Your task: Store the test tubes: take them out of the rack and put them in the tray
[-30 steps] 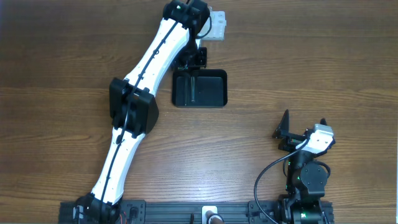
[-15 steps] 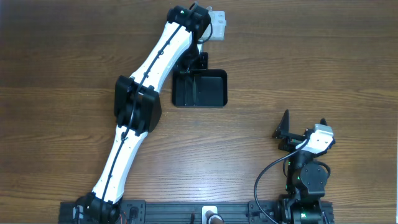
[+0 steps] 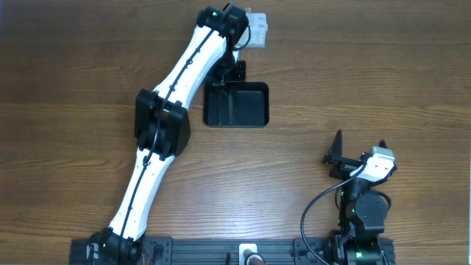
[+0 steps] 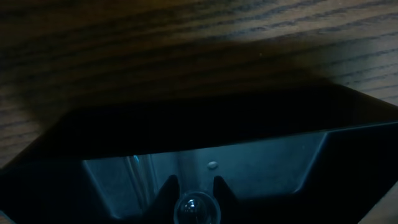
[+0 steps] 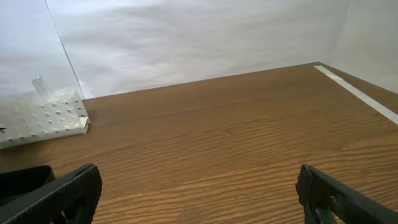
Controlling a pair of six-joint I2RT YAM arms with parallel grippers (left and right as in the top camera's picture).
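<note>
Two arms stand at the one bench, a left arm and a right arm. Each carries one pincer, which makes two: the left pincer and the right pincer. There is one black tray and one white perforated rack. Three test tubes can be made out: one test tube in the left pincer, one lying in the tray and one standing in the rack.

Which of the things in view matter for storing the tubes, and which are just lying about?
Job:
rack, with a standing tube
black tray, with a lying tube inside
left tool, gripping the held tube over the tray

Lying about:
white tape strip on the table
right tool, open, far from the tray
</note>
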